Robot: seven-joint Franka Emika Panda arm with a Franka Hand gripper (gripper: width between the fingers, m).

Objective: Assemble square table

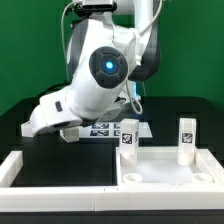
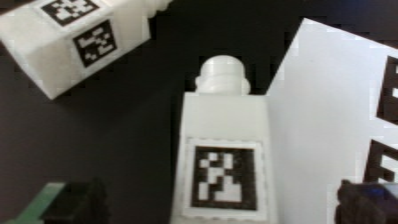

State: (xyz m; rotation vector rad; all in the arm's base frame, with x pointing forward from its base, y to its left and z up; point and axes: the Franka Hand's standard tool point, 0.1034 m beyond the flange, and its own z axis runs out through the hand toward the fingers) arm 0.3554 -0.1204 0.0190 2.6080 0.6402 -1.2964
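Note:
The white square tabletop (image 1: 165, 172) lies at the exterior view's right front. Two white tagged legs (image 1: 128, 134) (image 1: 186, 138) stand upright at its far corners. In the wrist view a third white leg (image 2: 222, 140) lies flat on the black table, its round peg pointing away and a tag on its near end. A fourth tagged leg (image 2: 80, 40) lies aslant beyond it. My gripper (image 2: 214, 206) is open, with one dark finger (image 2: 63, 205) on each side of the lying leg and clear gaps to it. In the exterior view the gripper (image 1: 65, 133) hangs low, left of the tabletop.
The marker board (image 2: 338, 100) lies right beside the lying leg; it also shows in the exterior view (image 1: 100, 128). Low white border bars (image 1: 20, 165) run along the left and front of the table. The arm's body hides most of the lying legs in the exterior view.

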